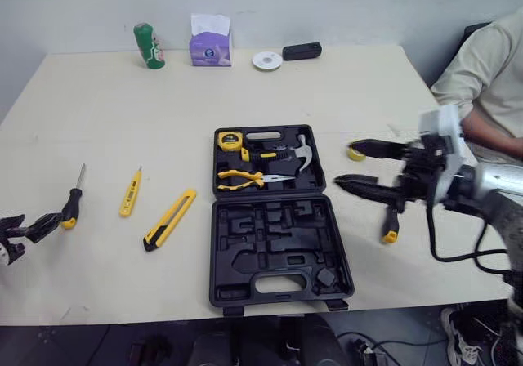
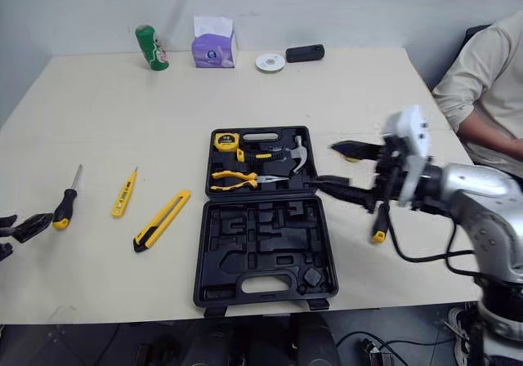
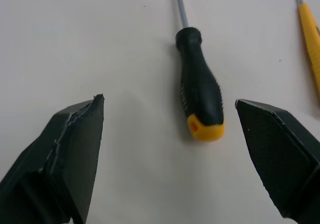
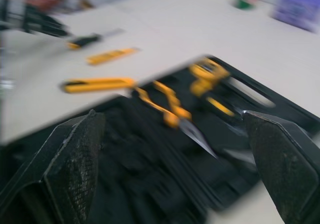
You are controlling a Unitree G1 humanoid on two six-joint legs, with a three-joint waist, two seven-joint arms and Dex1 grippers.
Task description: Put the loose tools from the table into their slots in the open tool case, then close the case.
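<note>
Your open tool case (image 1: 278,247) sat at the near edge of the table (image 1: 122,121), lid flat.
At the left, your left gripper (image 3: 169,101) gaped empty just short of the black screwdriver (image 1: 73,198); your right gripper (image 1: 345,164) hung wide open, holding nothing, just right of the case.

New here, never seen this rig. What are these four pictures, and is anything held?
A humanoid robot with two arms, each ending in a two-finger gripper. The two wide pictures come from its head camera, the two close ones from its wrists. On the table: an open tool case, with a screwdriver, a slim yellow tool and a utility knife loose to its left, a second screwdriver to its right. The left gripper is open at the first screwdriver; the right gripper is open beside the case. Nothing is held.
</note>
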